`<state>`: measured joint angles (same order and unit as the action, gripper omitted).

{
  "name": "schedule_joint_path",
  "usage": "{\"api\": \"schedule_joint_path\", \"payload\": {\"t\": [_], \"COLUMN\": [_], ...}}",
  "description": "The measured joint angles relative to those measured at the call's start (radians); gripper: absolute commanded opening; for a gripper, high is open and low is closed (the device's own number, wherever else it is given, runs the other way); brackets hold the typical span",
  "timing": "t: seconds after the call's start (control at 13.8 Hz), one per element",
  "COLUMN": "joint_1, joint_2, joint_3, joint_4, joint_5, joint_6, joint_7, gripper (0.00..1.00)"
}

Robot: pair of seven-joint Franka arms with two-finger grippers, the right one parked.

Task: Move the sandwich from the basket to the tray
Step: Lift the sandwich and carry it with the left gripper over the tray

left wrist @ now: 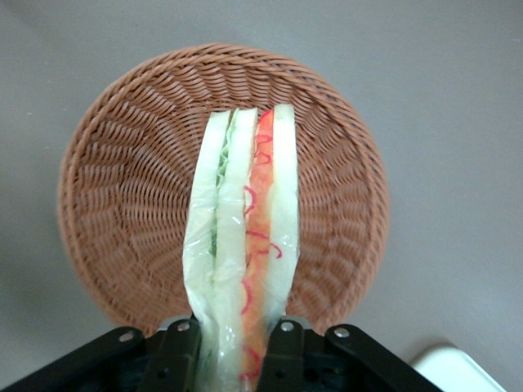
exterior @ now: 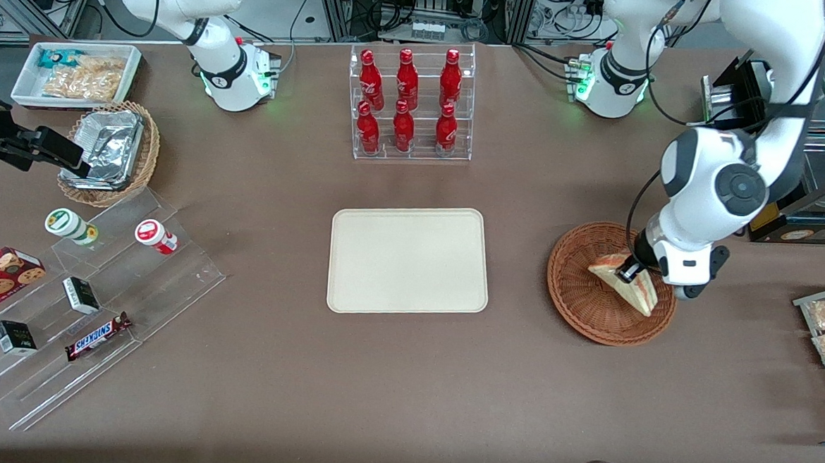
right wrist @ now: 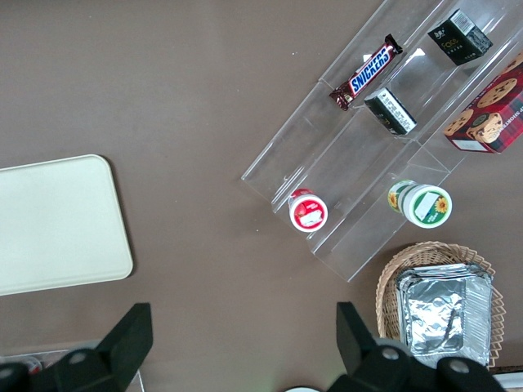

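Brown surface (exterior: 405,379) carries everything. Cream-beige tray (exterior: 409,260) lies flat at mid-surface, bare on top; one rounded corner of it also shows in the left wrist view (left wrist: 458,371) and part of it in the right wrist view (right wrist: 57,224). Clear rack of six red bottles (exterior: 408,103) stands farther from the front camera than the tray. Reddish-brown wicker basket (exterior: 596,304) sits toward the working arm's end of the surface, well apart from the tray; in the left wrist view (left wrist: 122,204) its woven rim and floor are seen from above. Left arm reaches down over the basket, gripper (exterior: 628,272) above the basket's floor. Gripper is clamped on the sandwich (exterior: 628,285): in the left wrist view the two black fingers (left wrist: 282,351) press against the outer bread slices, one on each side. Sandwich (left wrist: 245,245) hangs edge-on over the basket, white bread layers with a green strip and an orange-red strip between them, thin clear wrap around it. Whether its tip touches the basket floor cannot be told. Toward the parked arm's end: clear stepped shelf with a Snickers bar (exterior: 98,336) and small jars, and a tan basket with foil container (exterior: 109,151).
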<state>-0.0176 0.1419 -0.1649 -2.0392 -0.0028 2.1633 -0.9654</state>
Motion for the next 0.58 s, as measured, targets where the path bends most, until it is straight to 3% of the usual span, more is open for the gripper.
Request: {"api": "schedule_joint_path", "payload": {"t": [0.22,0.58], "joint_1": [-0.093,-0.299], "joint_2": [0.014,0.151], "joint_3": [-0.015,-0.024], "joint_4": [0.190,0.313], "joint_5": [0.001,-0.015], "joint_6": [-0.217,-0.246], "joint_7": [0.005,0.132], "gripper": [0.24,0.24]}}
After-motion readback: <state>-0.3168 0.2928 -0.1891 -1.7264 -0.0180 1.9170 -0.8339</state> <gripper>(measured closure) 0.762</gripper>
